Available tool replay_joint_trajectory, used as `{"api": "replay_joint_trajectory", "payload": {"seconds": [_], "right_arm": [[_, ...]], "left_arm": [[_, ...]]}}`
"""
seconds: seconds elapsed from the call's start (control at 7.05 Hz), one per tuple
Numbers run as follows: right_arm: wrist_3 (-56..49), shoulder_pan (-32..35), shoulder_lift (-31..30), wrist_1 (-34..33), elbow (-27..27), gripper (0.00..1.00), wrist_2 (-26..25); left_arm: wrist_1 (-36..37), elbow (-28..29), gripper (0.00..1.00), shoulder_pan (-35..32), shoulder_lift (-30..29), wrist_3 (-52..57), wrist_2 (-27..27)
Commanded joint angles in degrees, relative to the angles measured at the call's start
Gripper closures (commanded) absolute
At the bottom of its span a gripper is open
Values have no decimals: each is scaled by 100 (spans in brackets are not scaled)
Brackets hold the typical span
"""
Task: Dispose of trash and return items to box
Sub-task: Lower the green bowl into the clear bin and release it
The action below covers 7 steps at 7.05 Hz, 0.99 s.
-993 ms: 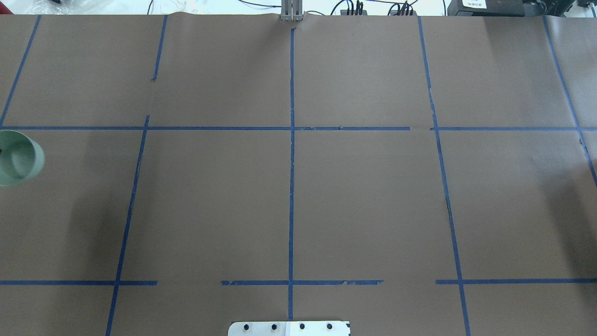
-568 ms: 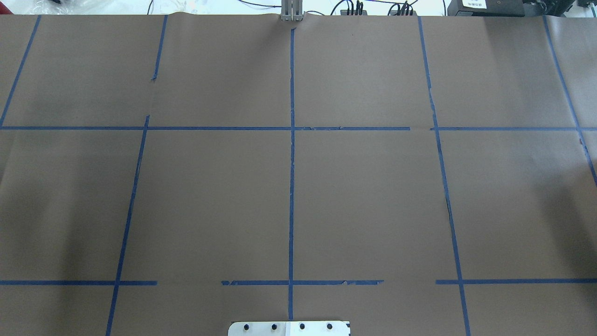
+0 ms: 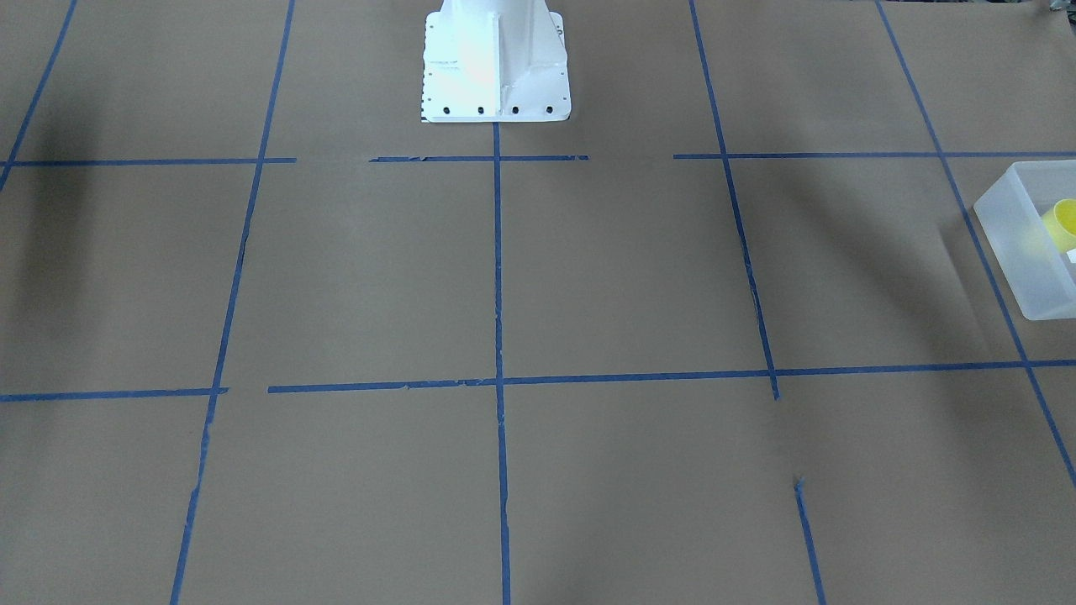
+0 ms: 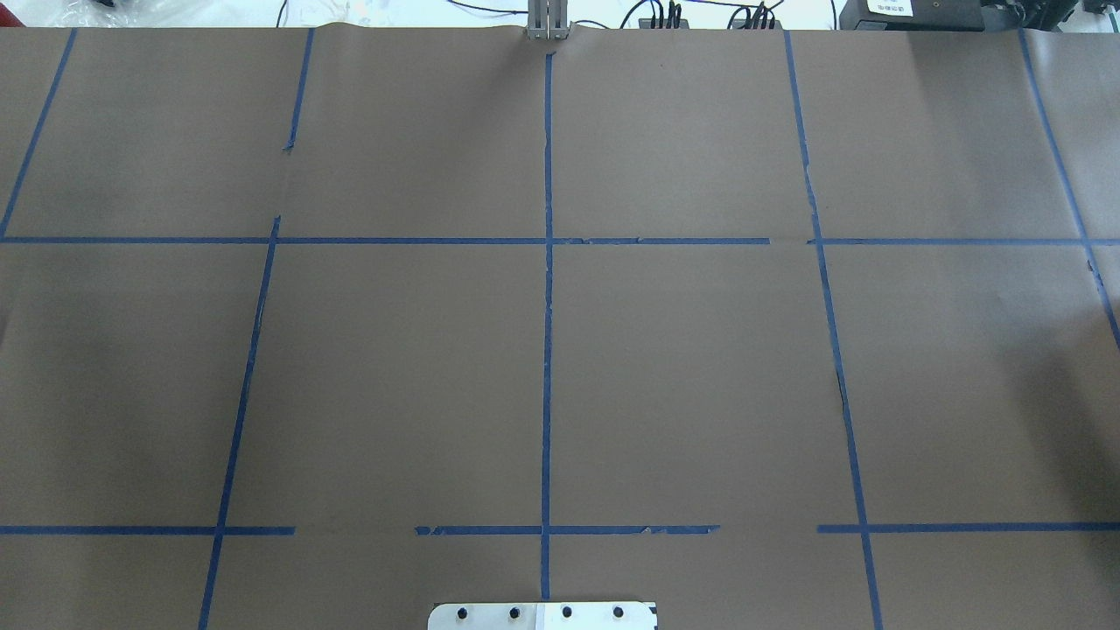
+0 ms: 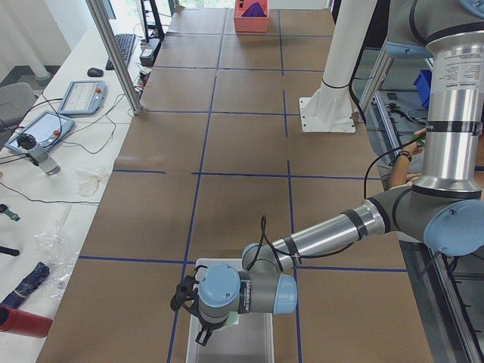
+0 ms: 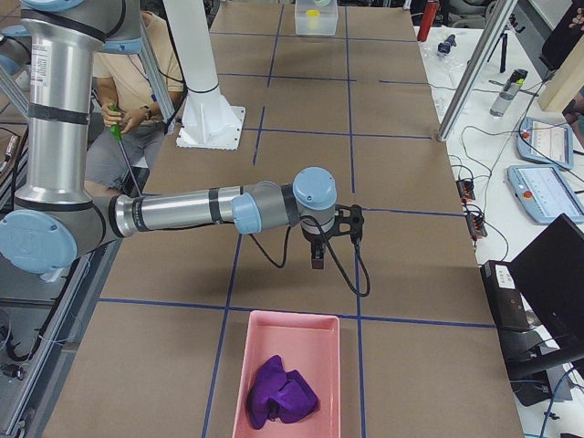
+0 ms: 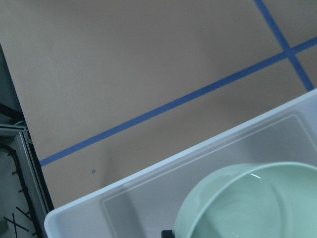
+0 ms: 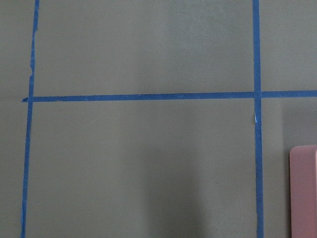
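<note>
A second ago the overhead view showed the bowl (image 7: 247,203) at its left edge; now that view shows none of it, only the brown paper worktop (image 4: 700,394) with its grid of blue tape (image 4: 547,350). The bowl now fills the low right of the left wrist view, round, pale mint-green and smooth with a soft sheen, inside the outline of the box (image 7: 148,183). We cannot tell whether it touches the box floor. The box is a rectangular bin of frosted, translucent white plastic with straight walls and a flat rim, standing at the robot's left end of the worktop. The bright yellow tapered cup (image 3: 1061,220) is inside it, by the wall. In the left side view the left gripper (image 5: 204,334) hangs over the box, a sliver of green showing just beside it. We cannot tell whether it is grasping the bowl or has let go. The right gripper (image 6: 317,260) hovers above bare paper towards the robot's right end, pointing down, and it is wide open and empty. Near it, at that end, lies a shallow pink tray (image 6: 274,338) with rounded corners, and a crumpled purple cloth (image 6: 283,392) rests in it. The white metal base (image 3: 496,59) stands bolted at the robot's edge of the worktop.
</note>
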Motion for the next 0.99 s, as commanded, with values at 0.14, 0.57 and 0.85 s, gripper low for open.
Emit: {"api": "replay_joint_trajectory", "payload": {"seconds": [0.14, 0.57, 0.85], "right_arm": [[-7, -29, 0, -7, -26, 0, -9], [-7, -46, 0, -7, -44, 0, -18], [-7, -55, 0, -7, -44, 0, -18]], "left_arm": [[-17, 586, 100, -28, -97, -18, -228], [-34, 692, 1, -28, -89, -44, -220], [-17, 579, 0, -28, -45, -140, -220]]}}
